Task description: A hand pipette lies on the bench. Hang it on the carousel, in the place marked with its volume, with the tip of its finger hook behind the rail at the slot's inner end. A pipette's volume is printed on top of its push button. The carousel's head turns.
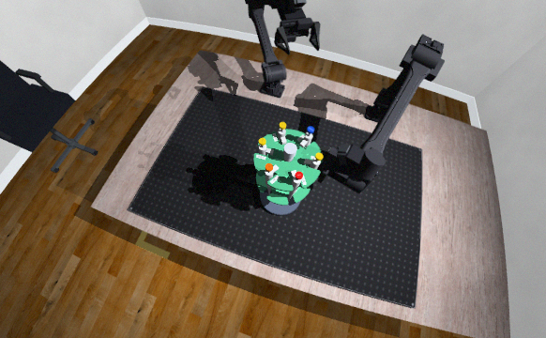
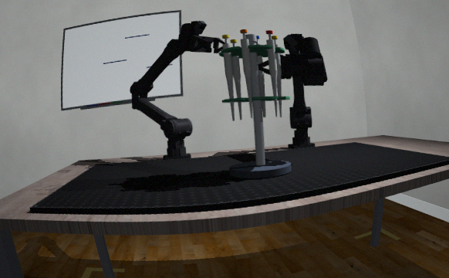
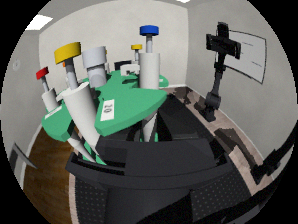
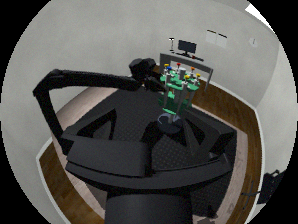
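Note:
The blue-button pipette [image 1: 310, 130] [image 3: 149, 70] stands upright at the rim of the green carousel [image 1: 288, 166] [image 2: 260, 47] [image 3: 132, 102], beside a lobe with a small label. I cannot tell whether its hook is behind the rail, and its printed volume is not readable. My left gripper [image 2: 262, 67] [image 3: 149, 112] is shut on its body, below the top plate; the fingertips are partly hidden by that plate in the left wrist view. My right gripper [image 1: 303, 49] [image 2: 219, 46] [image 4: 149, 112] is open and empty, well away from the carousel.
A yellow-button pipette [image 1: 319, 157] [image 3: 67, 52] hangs close beside my left gripper. Several more with yellow, orange [image 1: 269, 167] and red [image 1: 298, 176] buttons hang around the head. The carousel's column [image 2: 260, 135] rises from a round base [image 2: 261, 170] on the black mat [image 1: 357, 235].

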Robot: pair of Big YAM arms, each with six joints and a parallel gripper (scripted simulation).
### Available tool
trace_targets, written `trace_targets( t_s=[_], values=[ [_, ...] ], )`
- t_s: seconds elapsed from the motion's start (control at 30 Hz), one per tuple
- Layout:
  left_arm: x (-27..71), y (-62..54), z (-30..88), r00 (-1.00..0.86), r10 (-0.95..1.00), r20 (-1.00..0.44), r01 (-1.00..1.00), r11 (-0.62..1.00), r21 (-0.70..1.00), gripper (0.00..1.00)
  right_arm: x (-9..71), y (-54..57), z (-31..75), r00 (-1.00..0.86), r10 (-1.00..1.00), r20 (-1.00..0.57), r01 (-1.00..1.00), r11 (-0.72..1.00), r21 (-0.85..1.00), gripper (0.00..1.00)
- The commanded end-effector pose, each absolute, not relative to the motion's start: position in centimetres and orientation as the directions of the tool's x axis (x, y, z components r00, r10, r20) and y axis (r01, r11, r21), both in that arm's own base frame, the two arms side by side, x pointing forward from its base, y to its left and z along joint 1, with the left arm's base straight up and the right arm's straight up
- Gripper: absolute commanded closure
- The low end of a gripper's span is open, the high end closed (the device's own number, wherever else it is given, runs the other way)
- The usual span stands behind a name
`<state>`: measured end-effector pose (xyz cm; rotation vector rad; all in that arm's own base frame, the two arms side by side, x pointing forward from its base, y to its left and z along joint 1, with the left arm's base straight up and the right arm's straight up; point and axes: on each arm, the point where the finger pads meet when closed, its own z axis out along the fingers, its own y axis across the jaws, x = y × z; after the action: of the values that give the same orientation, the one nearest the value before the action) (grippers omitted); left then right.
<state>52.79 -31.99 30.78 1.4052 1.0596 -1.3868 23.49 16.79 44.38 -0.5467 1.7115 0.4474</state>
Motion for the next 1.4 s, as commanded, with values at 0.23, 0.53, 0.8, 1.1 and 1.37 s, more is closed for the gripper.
trace_targets(
  t_s=[0.23,0.53,0.8,1.1,1.37],
  values=[
    [54.0,-32.7,32.3,0.053,-0.018,-0.998,0.964,-0.259,0.056,0.86,23.7,16.2,49.5,-0.096,-0.057,-0.994,-0.561,0.827,0.007,0.0],
    [53.8,-32.5,32.2,0.037,-0.014,-0.999,0.966,-0.256,0.039,0.86,23.7,16.2,49.5,-0.096,-0.057,-0.994,-0.561,0.827,0.007,0.0],
    [53.8,-32.4,32.2,0.043,-0.016,-0.999,0.966,-0.255,0.046,0.86,23.7,16.2,49.5,-0.096,-0.057,-0.994,-0.561,0.827,0.007,0.0],
    [54.2,-32.5,30.6,0.008,-0.006,-1.0,0.966,-0.257,0.009,0.86,24.0,16.3,49.5,-0.095,-0.069,-0.993,-0.564,0.826,-0.003,0.0],
    [54.3,-32.6,30.3,-0.004,-0.003,-1.0,0.967,-0.257,-0.004,0.86,25.0,16.5,49.5,-0.104,-0.085,-0.991,-0.56,0.828,-0.012,0.0]
  ],
)
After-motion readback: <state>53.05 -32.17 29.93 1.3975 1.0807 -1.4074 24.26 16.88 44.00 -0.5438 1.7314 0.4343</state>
